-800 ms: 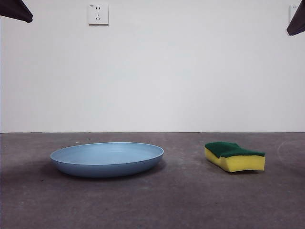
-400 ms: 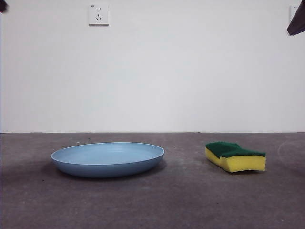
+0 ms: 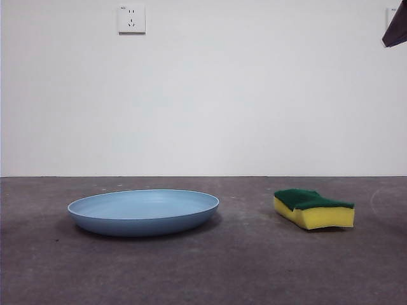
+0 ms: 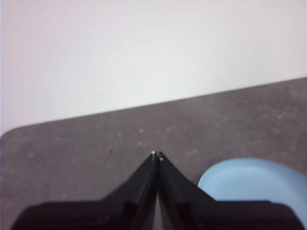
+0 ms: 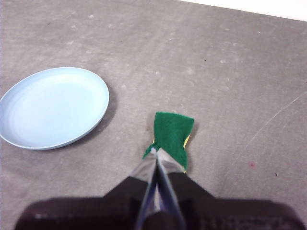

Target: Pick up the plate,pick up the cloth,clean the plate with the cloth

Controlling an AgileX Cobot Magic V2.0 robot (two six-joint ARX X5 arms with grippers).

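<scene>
The light-blue plate (image 3: 143, 212) lies flat on the grey table at the left in the front view. It also shows in the right wrist view (image 5: 53, 106) and partly in the left wrist view (image 4: 256, 184). The cloth, a yellow sponge with a green top (image 3: 313, 208), lies to the right of the plate, also in the right wrist view (image 5: 172, 137). My left gripper (image 4: 157, 155) is shut and empty, high above the table beside the plate. My right gripper (image 5: 155, 152) is shut and empty, high above the cloth; it shows as a black tip (image 3: 397, 27) in the front view.
A white wall with a socket (image 3: 131, 18) stands behind the table. A faint curved scratch (image 5: 278, 115) marks the table beyond the cloth. Bare grey table (image 3: 248, 254) lies between the plate and the cloth and in front of both.
The black tip at the top left corner of the front view has moved out of view. The plate and the cloth have not moved.
</scene>
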